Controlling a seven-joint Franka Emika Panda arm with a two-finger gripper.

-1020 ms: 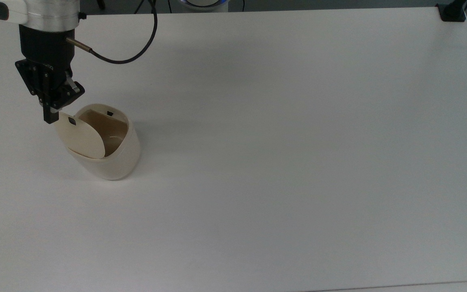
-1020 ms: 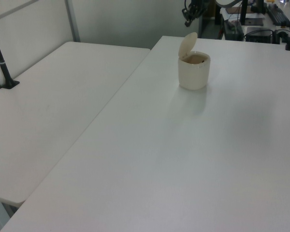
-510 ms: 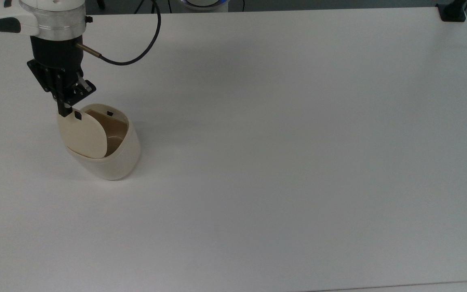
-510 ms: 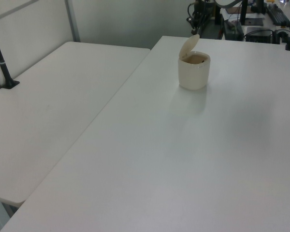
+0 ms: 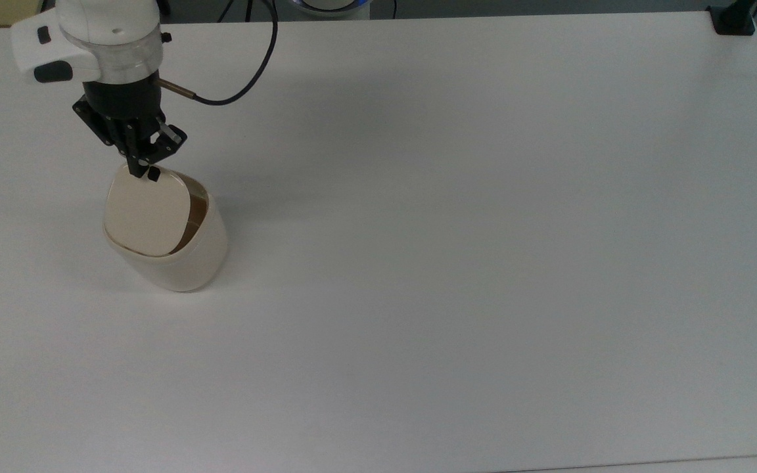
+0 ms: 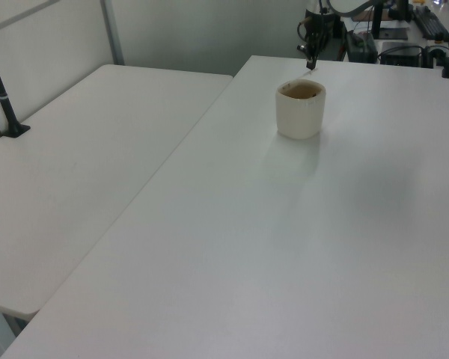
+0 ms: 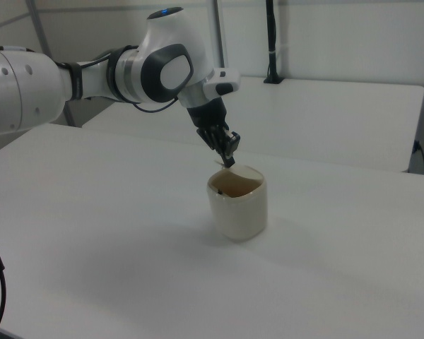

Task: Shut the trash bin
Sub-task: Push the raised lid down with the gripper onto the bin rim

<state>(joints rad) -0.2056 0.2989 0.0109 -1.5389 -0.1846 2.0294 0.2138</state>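
Note:
The cream trash bin (image 5: pixel 189 261) stands on the white table (image 5: pixel 457 249) at the top view's left. Its flat lid (image 5: pixel 145 213) is tipped far down over the mouth, leaving a brown sliver of interior along its right side. A small black latch tab (image 5: pixel 154 175) sits at the lid's far edge. My gripper (image 5: pixel 137 172) is shut with nothing held, its tips pressing on that far edge beside the tab. In the left view the gripper (image 6: pixel 310 66) hangs just above the bin (image 6: pixel 299 116). In the right view the gripper (image 7: pixel 229 162) points down at the rim of the bin (image 7: pixel 240 212).
A black cable (image 5: pixel 250 72) loops off the wrist. A black clamp (image 5: pixel 733 20) sits on the table's far right corner in the top view. A second white table (image 6: pixel 82 164) adjoins in the left view, with a black post (image 6: pixel 4 97) on it.
The gripper has moved toward the top view's right and pushed the lid from nearly upright down over the bin's opening. The bin itself has stayed in place.

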